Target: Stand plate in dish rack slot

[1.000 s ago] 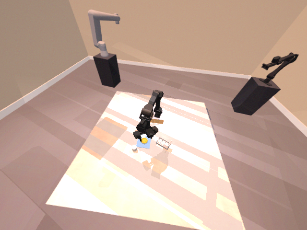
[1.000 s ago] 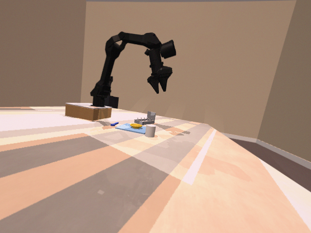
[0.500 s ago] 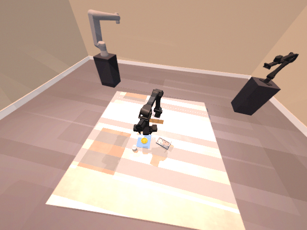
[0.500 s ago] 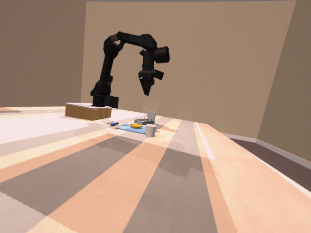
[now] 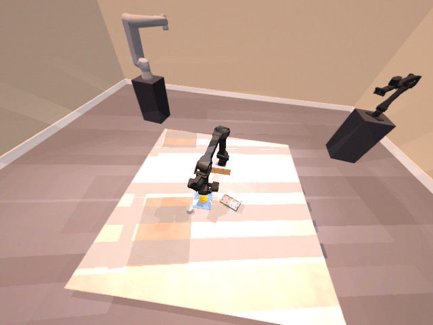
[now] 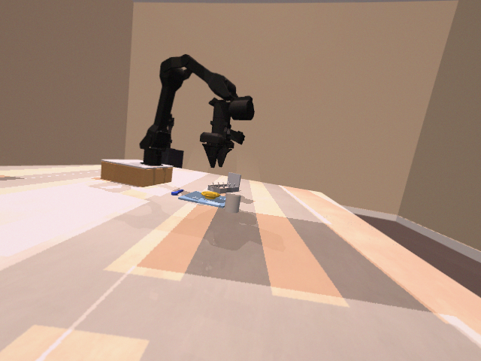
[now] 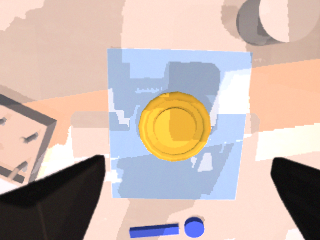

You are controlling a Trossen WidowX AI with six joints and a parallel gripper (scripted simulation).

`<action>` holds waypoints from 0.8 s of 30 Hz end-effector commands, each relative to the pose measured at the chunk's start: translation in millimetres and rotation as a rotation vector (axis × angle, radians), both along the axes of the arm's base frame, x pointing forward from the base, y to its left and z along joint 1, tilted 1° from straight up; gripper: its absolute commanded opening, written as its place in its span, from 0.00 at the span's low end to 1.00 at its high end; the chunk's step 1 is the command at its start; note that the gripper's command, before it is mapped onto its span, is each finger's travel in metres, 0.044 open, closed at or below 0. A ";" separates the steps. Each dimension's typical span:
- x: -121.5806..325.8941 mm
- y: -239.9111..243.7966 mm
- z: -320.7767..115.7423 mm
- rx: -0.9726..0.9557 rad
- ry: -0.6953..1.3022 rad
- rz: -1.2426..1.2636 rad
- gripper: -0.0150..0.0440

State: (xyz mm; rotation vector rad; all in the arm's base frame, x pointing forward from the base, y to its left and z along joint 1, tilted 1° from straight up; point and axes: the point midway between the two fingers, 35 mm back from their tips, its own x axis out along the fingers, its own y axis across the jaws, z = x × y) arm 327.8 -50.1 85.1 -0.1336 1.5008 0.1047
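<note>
Plate [image 7: 174, 125]: lies flat on the blue mat [image 7: 227, 75], not picked up yet.
Gripper [image 6: 216, 162]: spread wide, holds nothing, hangs above the plate.
Rack [image 6: 227, 185]: no plate in it.
Left: everything.

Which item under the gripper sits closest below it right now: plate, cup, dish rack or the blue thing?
The yellow plate, flat on the light blue mat, centred between the open gripper fingers. The cup, dish rack and blue object lie off to the sides.

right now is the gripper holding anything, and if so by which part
Nothing is held. The gripper hangs open above the yellow plate, which lies flat on the blue mat.
</note>
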 end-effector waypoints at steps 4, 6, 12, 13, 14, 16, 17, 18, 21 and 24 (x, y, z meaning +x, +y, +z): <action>-9.8 -2.2 -47.3 0.001 0.034 0.003 0.93; -9.6 -2.3 -48.3 0.001 0.034 0.003 0.93; -8.3 -2.4 -57.8 0.001 0.034 0.003 0.93; -8.1 -2.5 -59.4 0.001 0.034 0.003 0.93; -8.0 -2.5 -61.0 0.001 0.034 0.003 0.93; -7.6 -2.5 -64.3 0.001 0.034 0.003 0.93; -7.4 -2.5 -65.9 0.001 0.034 0.003 0.93; -7.3 -2.5 -67.5 0.001 0.034 0.003 0.93; -6.9 -2.6 -72.3 0.001 0.034 0.003 0.93; -6.5 -2.6 -77.2 0.001 0.034 0.003 0.93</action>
